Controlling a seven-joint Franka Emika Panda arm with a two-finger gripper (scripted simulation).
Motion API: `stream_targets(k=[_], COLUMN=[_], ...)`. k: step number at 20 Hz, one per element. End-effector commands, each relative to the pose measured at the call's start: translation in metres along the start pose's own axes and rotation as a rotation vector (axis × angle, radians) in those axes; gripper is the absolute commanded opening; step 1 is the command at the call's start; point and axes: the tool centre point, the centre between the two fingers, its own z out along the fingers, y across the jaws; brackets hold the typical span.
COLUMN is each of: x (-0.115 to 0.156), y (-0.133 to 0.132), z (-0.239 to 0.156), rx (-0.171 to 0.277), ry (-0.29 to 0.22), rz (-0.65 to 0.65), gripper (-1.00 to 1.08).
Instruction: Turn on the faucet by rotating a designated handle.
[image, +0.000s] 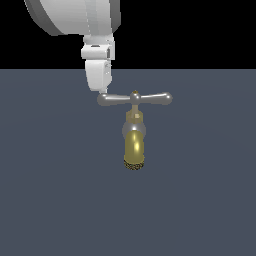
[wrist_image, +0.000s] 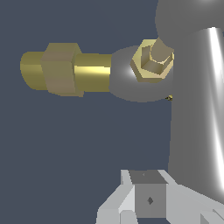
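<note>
While the faucet is standing near the middle of the dark blue-grey desk, its brass-gold spout curving down toward the exterior camera, the Panda's gripper is hanging over the end of the handle on the exterior view's left. That silver crossbar is lying level across the brass stem, and the white fingertip appears to be touching, or sitting just beside, its rounded end. I judge the placement to be deliberate: pushing at the far tip of the bar, well away from the stem, should give the most leverage for swinging it round. In the wrist view the handle is filling one side as a broad grey bar, with the brass hexagonal nut at its centre and a brass fitting running off from the grey body. A single pale finger is showing beside the bar; how far apart the jaws are standing I cannot tell, and nothing looks clamped between them. Turning is probably only beginning.
</note>
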Motion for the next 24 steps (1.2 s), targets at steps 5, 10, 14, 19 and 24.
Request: stream_targets(k=[5,10,14,19,24], x=[-0.001,-0.002,-0.004,-0.005,0.007], y=[0.021,0.035,0.047,0.058,0.063], z=[0.000,0.000,0.000,0.000,0.000], rx=[-0.007,-0.007,-0.007,-0.007,-0.001], ry=[0.001,0.001,0.001,0.001,0.004], rz=[0.001,0.001,0.001,0.001,0.007], gripper=[-1.00,-1.00,-1.00,-1.00,-1.00])
